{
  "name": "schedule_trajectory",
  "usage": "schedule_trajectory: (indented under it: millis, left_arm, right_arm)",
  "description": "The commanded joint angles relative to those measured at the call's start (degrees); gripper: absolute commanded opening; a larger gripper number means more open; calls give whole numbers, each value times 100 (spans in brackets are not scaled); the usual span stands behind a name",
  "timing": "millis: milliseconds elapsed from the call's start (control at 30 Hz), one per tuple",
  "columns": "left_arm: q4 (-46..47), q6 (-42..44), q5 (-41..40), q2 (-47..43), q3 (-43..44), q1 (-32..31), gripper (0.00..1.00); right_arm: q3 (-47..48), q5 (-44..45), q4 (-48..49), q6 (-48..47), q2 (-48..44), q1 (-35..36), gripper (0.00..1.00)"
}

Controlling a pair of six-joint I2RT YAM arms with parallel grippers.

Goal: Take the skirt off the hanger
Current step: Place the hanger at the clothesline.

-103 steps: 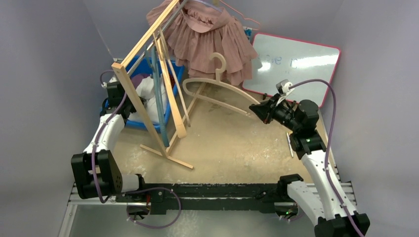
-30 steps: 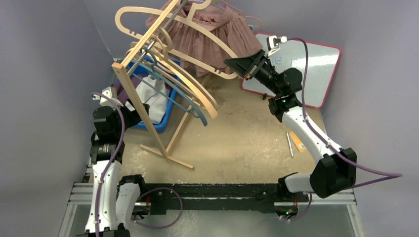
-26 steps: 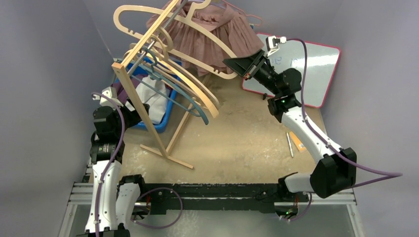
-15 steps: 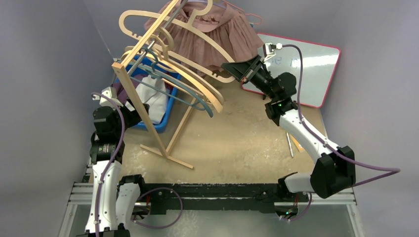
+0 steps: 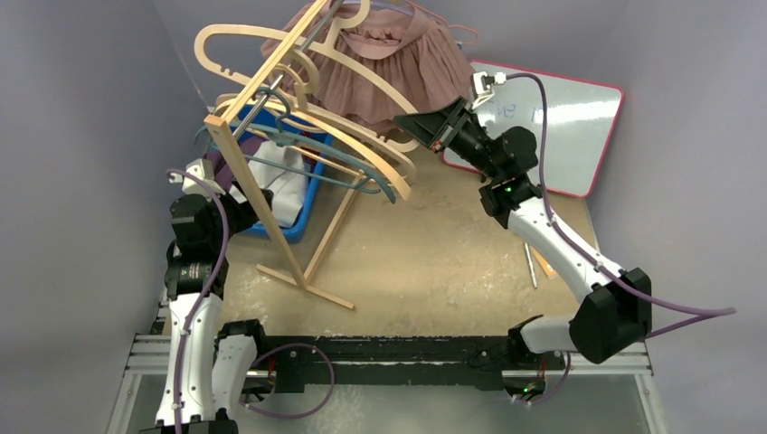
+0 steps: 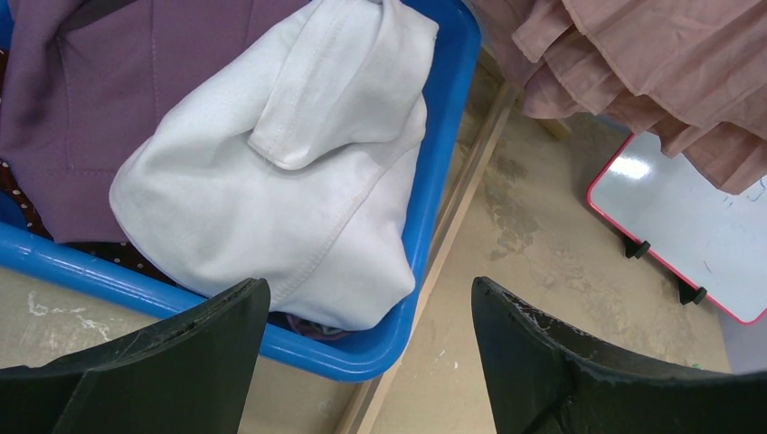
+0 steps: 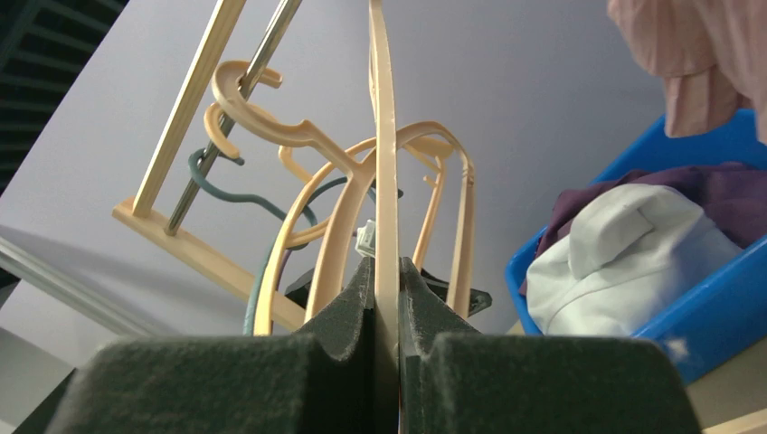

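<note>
Far-left corner of table: blue bin (image 6: 380, 354) holds a white garment (image 6: 298, 181) on top, a purple one (image 6: 136, 72) beside it and dark dotted cloth underneath. Whiteboard (image 5: 561, 127) at far-right edge carries faint blue marks, unreadable. Left gripper (image 6: 366, 303) hangs over the bin, jaws apart, nothing between them. Right gripper (image 7: 387, 276) is clamped on a bare wooden hanger (image 7: 384, 136). Pink skirt (image 5: 380, 68) hangs at the far end of the rack (image 5: 262, 86).
</note>
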Motion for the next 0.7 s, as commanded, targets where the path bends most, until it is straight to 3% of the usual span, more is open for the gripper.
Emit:
schedule_trajectory:
  millis: [0, 167, 367, 600, 667]
  left_arm:
    - [333, 67, 7, -8, -1, 45, 81]
    - [332, 74, 1, -34, 0, 48, 82]
    - [352, 53, 36, -5, -9, 49, 82]
    - [328, 61, 32, -24, -14, 48, 82]
    - [325, 60, 25, -30, -5, 44, 82]
  right_arm:
    - [401, 83, 133, -368, -62, 176, 0]
    - [257, -306, 83, -996, -103, 220, 0]
    - [213, -1369, 45, -2534, -51, 243, 0]
    - [109, -1539, -452, -3654, -370, 243, 0]
    - [112, -1535, -680, -3916, -470, 243, 9]
